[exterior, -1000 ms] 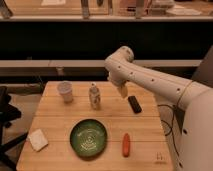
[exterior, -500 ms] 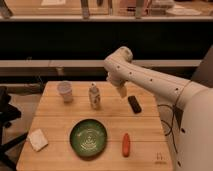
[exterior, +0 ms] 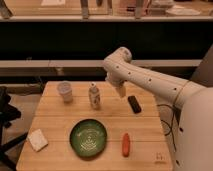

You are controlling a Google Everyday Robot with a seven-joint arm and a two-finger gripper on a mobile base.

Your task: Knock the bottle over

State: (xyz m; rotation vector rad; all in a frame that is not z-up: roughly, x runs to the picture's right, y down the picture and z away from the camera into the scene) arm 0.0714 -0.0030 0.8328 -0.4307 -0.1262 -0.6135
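On the wooden table [exterior: 55,122] a white cup [exterior: 65,91] stands left of the bottle [exterior: 94,96], which is upright near the back edge. My gripper [exterior: 121,91] hangs near the bottle's right, released and holding nothing, with a black object [exterior: 134,104] further right.

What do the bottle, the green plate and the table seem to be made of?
The bottle: probably plastic, matt whitish-grey with a mottled pale label. The plate: perhaps glazed ceramic, dark green with a pale pattern. The table: wood, light planks with visible seams. The pincer hangs beside the bottle, apart from it.
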